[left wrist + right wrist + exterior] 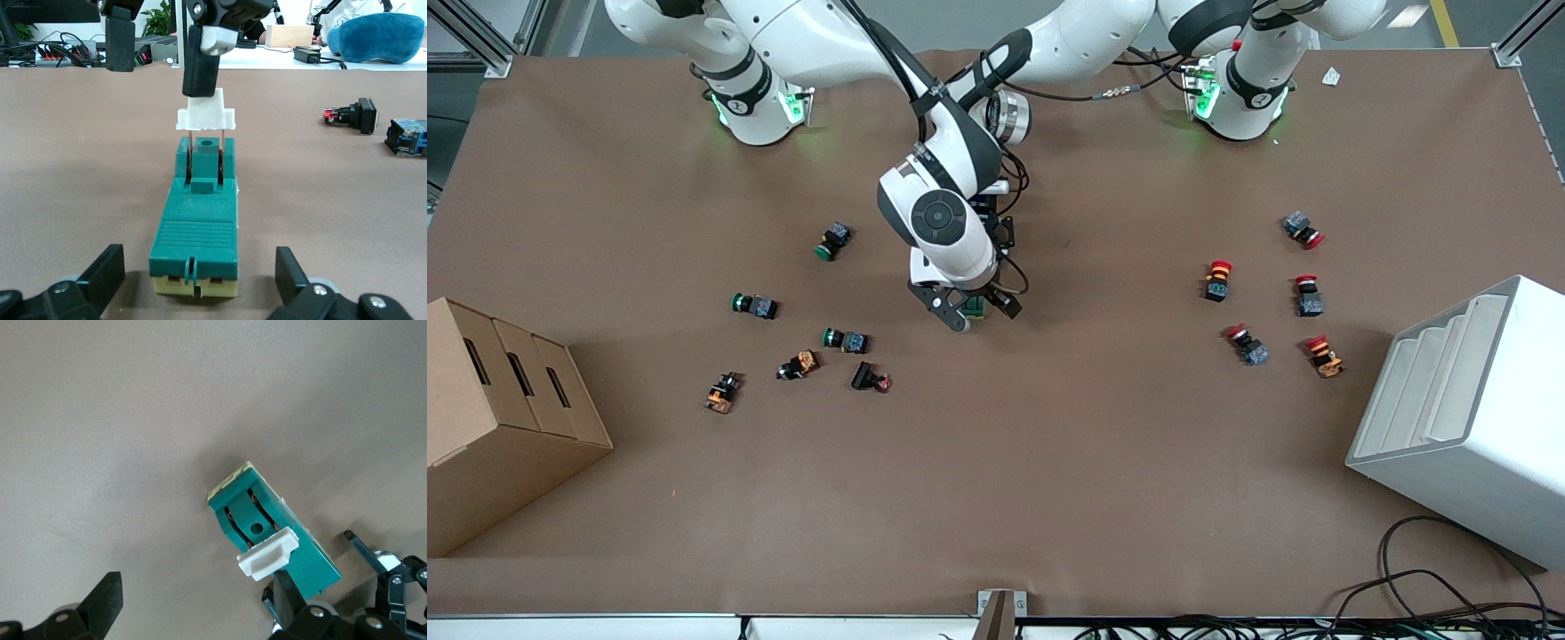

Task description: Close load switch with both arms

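Observation:
The load switch, dark green with a cream base, lies on the table's middle, just visible in the front view. Its white lever stands raised at the end away from my left gripper. My left gripper is open at table level; its fingers flank the switch's cream end without touching, and in the front view it is hidden under the right arm. My right gripper is open above the switch. One of its fingers hovers near the lever, also shown in the right wrist view.
Green-capped push-buttons and other small switches lie toward the right arm's end, beside a cardboard box. Red mushroom buttons lie toward the left arm's end, beside a white rack.

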`<act>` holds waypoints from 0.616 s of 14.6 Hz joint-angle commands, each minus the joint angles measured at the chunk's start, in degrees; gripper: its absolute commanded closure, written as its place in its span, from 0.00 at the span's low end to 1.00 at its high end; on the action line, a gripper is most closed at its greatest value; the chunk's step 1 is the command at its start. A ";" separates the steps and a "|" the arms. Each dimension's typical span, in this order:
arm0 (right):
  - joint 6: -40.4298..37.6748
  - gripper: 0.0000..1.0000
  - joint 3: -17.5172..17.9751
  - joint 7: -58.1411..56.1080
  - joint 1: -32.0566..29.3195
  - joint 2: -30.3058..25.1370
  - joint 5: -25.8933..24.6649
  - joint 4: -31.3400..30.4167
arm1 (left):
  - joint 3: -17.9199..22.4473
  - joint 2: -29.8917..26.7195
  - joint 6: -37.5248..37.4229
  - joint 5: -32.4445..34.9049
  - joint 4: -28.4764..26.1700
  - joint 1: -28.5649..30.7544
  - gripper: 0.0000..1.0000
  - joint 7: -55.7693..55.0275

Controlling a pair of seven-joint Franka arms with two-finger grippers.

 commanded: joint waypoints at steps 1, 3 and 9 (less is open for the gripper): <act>0.38 0.00 0.40 -0.59 -0.68 0.48 0.23 0.58 | 0.92 2.46 0.12 0.62 0.52 -0.20 0.00 -1.26; 0.47 0.00 0.40 -1.20 -1.12 0.57 0.31 0.58 | 1.27 2.73 0.12 0.62 0.60 -0.29 0.00 -1.17; 1.09 0.00 0.40 -3.04 -2.17 3.03 -0.13 1.89 | 1.36 2.73 0.12 0.62 0.61 -0.20 0.00 -1.17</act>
